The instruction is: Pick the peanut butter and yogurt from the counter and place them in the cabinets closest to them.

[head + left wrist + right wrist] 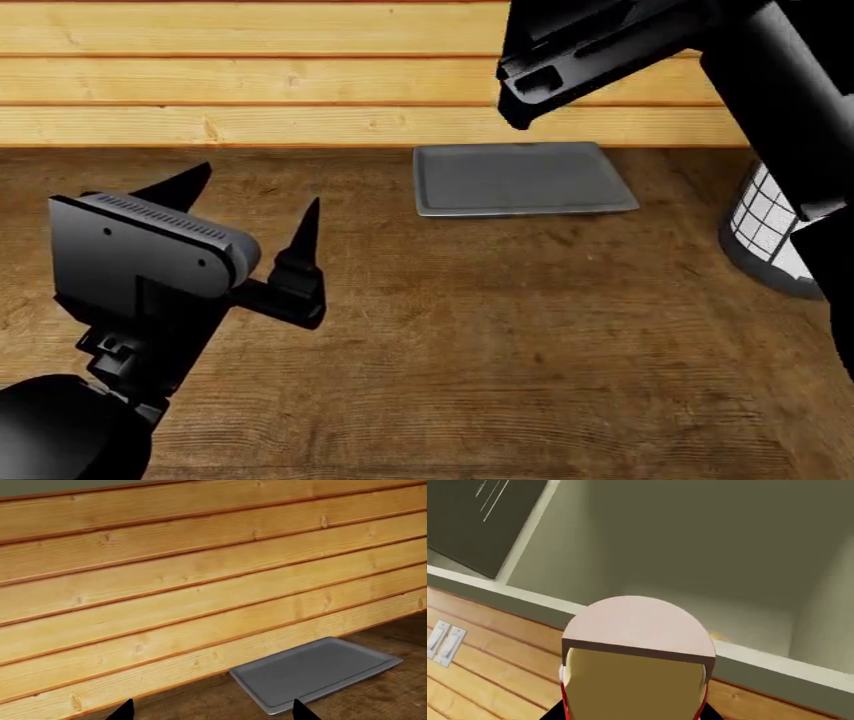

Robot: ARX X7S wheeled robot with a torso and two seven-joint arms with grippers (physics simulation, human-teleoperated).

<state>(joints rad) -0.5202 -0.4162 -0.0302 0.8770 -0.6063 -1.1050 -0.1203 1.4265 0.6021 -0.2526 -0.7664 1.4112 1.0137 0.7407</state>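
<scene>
The peanut butter [637, 680] fills the lower middle of the right wrist view, its tan side edged in red. My right gripper [632, 715] is shut on it, with black fingertips showing at both sides. It is held up in front of an open sage-green cabinet [694, 555], whose shelf is just behind the jar. In the head view both arms show, the right one raised past the top edge. My left gripper [256, 190] hovers open over the brown counter [507, 330], holding nothing; its own view shows it [213, 712] near the wall. The yogurt is out of view.
A flat grey tray [521, 180] lies on the counter against the wood-plank wall [200, 580]. A white gridded cylinder with a dark base [771, 240] stands at the right edge. A dark panel [480, 520] and a wall switch plate [444, 642] sit beside the cabinet.
</scene>
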